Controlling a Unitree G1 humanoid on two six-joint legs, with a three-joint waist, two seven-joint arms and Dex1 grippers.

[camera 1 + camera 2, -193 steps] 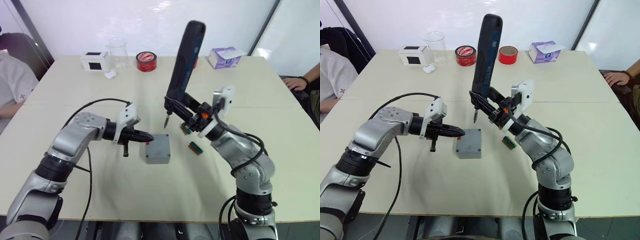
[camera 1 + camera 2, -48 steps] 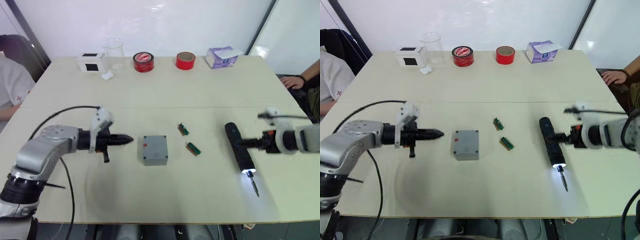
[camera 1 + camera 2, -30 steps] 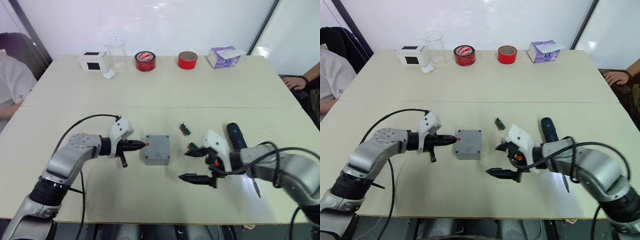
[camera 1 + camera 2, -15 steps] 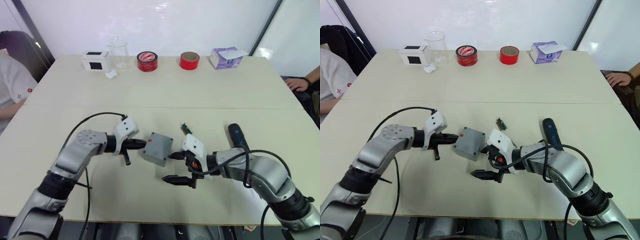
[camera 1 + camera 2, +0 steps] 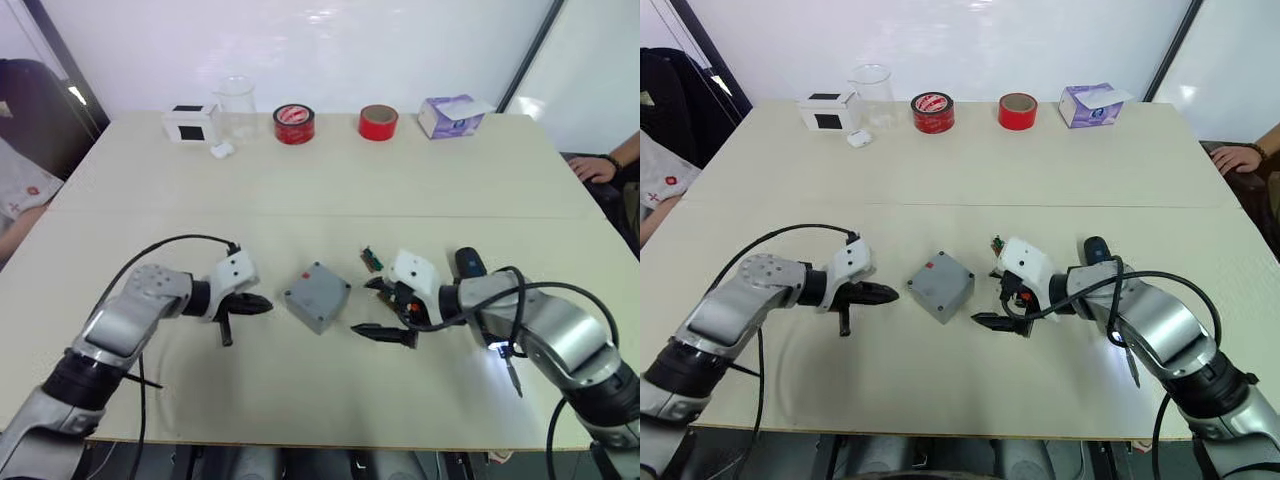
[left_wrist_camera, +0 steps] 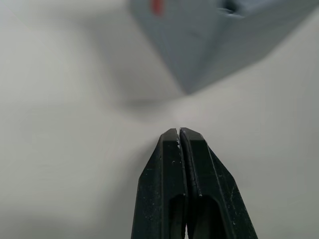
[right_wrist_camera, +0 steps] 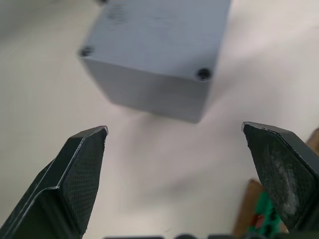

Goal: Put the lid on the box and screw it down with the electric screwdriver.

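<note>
The gray box (image 5: 305, 312) sits flat mid-table, turned cornerwise, with the lid (image 5: 318, 287) closed on top and its red mark facing my left side. My left gripper (image 5: 262, 305) is shut, its tip a short gap from the box's left corner (image 6: 214, 40). My right gripper (image 5: 368, 306) stands open just right of the box, empty, with the box wall (image 7: 149, 94) ahead of its fingers. The black electric screwdriver (image 5: 470, 265) lies on the table behind my right forearm, with its tip light on.
Small green circuit pieces (image 5: 372, 259) lie by my right gripper. Along the far edge stand a white box with a black square (image 5: 190, 123), a glass beaker (image 5: 235, 100), two red tape rolls (image 5: 294, 123) and a purple tissue box (image 5: 449, 115). A person's hand (image 5: 590, 165) rests at the right edge.
The screwdriver, held upright earlier, was laid down at the right. Since half a second ago the box has turned further, and both grippers have drawn back from it.
</note>
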